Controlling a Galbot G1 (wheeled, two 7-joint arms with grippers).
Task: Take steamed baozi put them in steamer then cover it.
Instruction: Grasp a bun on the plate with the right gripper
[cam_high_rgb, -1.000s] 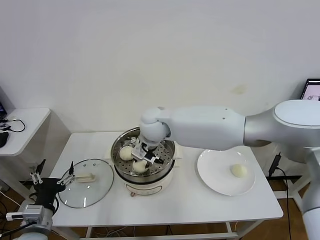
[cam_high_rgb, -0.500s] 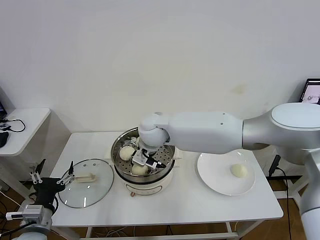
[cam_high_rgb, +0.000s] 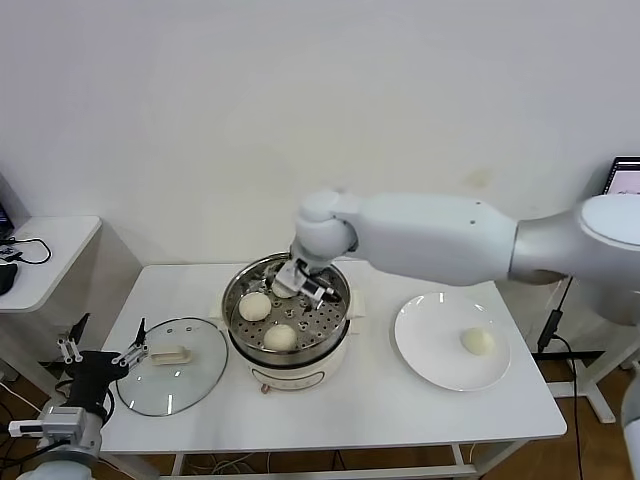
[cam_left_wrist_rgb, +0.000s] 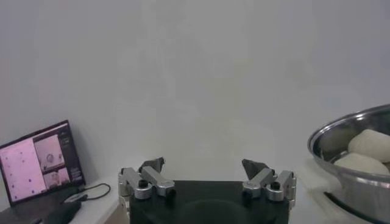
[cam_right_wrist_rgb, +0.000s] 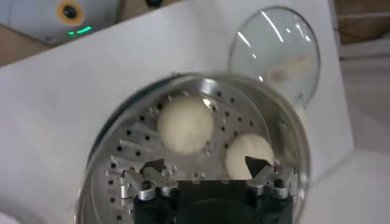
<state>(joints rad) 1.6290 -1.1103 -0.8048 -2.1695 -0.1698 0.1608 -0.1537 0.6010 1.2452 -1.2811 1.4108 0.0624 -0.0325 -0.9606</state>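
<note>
The steamer (cam_high_rgb: 338, 325) stands mid-table, uncovered. Three baozi lie on its perforated tray, one at the left (cam_high_rgb: 254, 306), one at the front and one at the back. A fourth baozi (cam_high_rgb: 477, 342) lies on the white plate (cam_high_rgb: 425, 350) to the right. My right gripper (cam_high_rgb: 300, 283) hovers open and empty over the back of the tray. The right wrist view shows its open gripper (cam_right_wrist_rgb: 204, 165) above two of the baozi (cam_right_wrist_rgb: 186, 123) (cam_right_wrist_rgb: 250, 155). My left gripper (cam_high_rgb: 105, 340) is parked open at the table's front left corner, beside the lid; its own view shows the gripper (cam_left_wrist_rgb: 203, 164) empty.
The clear glass lid (cam_high_rgb: 150, 385) with a cream handle lies flat on the table left of the steamer. It also shows in the right wrist view (cam_right_wrist_rgb: 274, 52). A small side table (cam_high_rgb: 40, 255) stands further left. The steamer rim (cam_left_wrist_rgb: 341, 131) shows in the left wrist view.
My right gripper has let go of the front baozi, left it on the tray, and risen toward the back of the steamer. The left gripper has barely shifted.
</note>
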